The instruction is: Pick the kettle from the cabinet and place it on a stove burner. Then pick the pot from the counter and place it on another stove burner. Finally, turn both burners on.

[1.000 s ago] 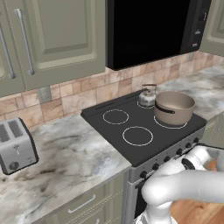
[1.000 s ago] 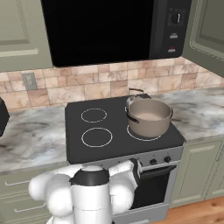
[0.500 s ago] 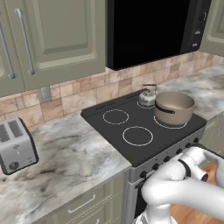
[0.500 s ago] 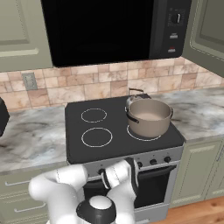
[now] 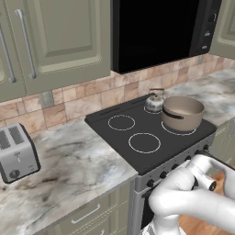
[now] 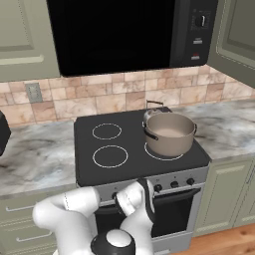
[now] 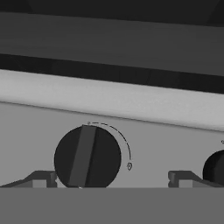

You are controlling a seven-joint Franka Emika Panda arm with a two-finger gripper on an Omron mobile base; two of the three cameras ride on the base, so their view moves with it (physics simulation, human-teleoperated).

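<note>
Hand view: stove knob (image 7: 87, 156) between spread pincer (image 7: 113, 179) tips.

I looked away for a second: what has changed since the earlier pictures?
The arm swung lower in front of the stove, toward its control panel; the open gripper now faces a dark knob, holding nothing. The kettle and the pot stayed on the right-hand burners of the cooktop.

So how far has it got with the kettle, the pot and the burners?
Both moves look done: the kettle sits on a back ring and the pot on a front ring of the stove. In hand: the open tool faces a dark knob on the front panel, fingertips either side, not gripping. Left: turning both burners on.
</note>
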